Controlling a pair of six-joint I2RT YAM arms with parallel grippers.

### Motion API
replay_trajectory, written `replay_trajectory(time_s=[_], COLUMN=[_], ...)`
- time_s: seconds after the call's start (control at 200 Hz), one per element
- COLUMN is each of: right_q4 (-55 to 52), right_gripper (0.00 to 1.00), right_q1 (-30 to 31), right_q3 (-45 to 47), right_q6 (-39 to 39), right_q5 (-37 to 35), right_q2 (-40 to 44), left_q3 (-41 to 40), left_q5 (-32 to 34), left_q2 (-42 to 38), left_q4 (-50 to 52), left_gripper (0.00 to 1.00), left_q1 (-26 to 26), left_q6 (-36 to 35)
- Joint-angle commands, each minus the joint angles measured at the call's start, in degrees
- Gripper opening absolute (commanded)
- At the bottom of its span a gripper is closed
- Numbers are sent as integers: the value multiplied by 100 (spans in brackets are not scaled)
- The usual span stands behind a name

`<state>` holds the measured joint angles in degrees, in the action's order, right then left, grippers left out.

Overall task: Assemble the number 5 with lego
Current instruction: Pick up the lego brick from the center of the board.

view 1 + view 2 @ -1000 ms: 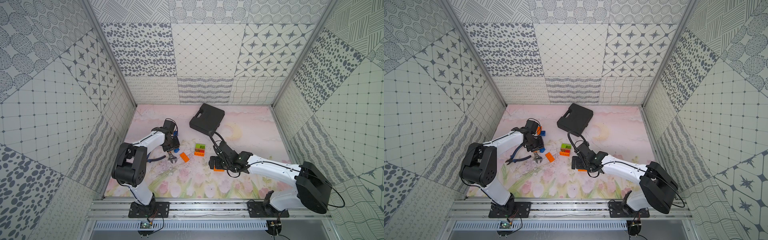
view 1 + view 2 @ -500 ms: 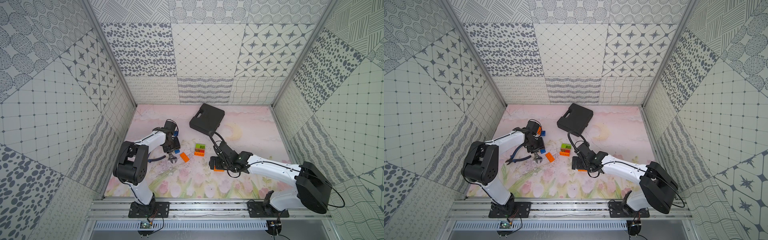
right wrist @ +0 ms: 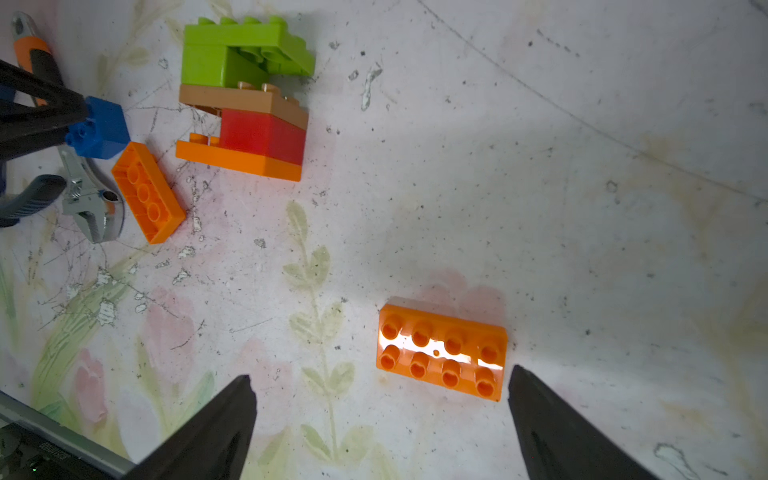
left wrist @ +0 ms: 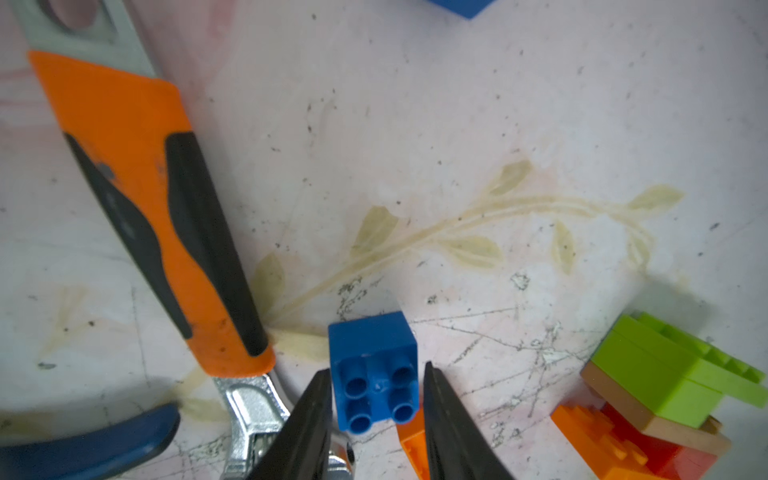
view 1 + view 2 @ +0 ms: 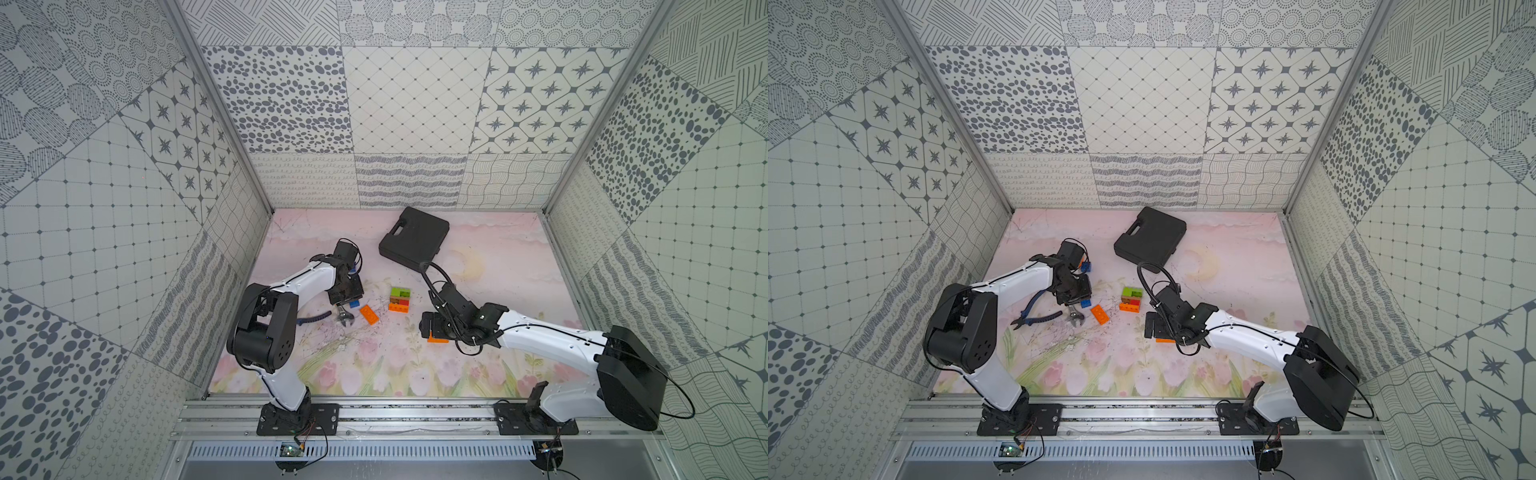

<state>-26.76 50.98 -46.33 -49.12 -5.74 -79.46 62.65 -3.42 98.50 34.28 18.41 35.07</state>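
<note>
A small blue lego brick [image 4: 374, 374] sits between the fingertips of my left gripper [image 4: 376, 370], studs turned toward the wrist camera, with the jaws partly open around it. In a top view it shows at the gripper's tip [image 5: 354, 304]. A loose orange brick [image 5: 369, 314] lies just beside it, underside up. To the right stands the stack [image 5: 400, 299] of green, brown, red and orange bricks. My right gripper [image 3: 381, 374] hangs open over another long orange brick [image 3: 442, 353], which lies studs up on the mat just ahead of its fingertips.
An orange-handled wrench [image 4: 137, 187] and blue-handled pliers [image 5: 316, 318] lie close beside the left gripper. A second blue brick [image 5: 1086, 266] lies behind the left wrist. A black case [image 5: 413, 239] rests at the back.
The left arm has shifted only slightly and the blue brick stays at its fingertips. The right arm has not moved.
</note>
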Motion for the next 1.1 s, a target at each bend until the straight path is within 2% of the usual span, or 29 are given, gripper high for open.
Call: replay_trajectory(time_s=[0.0, 0.04, 0.23, 0.47, 0.685, 0.876, 1.096], right_q4=[64, 58, 57, 40, -38, -344, -464], right_gripper=[99, 99, 99, 99, 99, 99, 99], right_q1=[-17, -18, -18, -16, -25, -52, -434], right_q3=[73, 82, 55, 67, 68, 190, 651], right_q6=[-86, -105, -102, -102, -156, -491, -965], right_q5=[-99, -103, -78, -101, -170, -588, -539], right_q2=[119, 115, 84, 78, 114, 344, 689], left_q3=[25, 36, 72, 148, 167, 171, -183], left_q5=[337, 341, 365, 376, 347, 315, 222], left_q2=[-51, -33, 105, 282, 16, -738, -1467], left_q4=[396, 395, 391, 406, 494, 612, 505], left_gripper=[47, 52, 52, 40, 29, 26, 26], left_q1=[71, 83, 110, 162, 260, 751, 1841], left_q6=[18, 2, 6, 15, 118, 410, 890])
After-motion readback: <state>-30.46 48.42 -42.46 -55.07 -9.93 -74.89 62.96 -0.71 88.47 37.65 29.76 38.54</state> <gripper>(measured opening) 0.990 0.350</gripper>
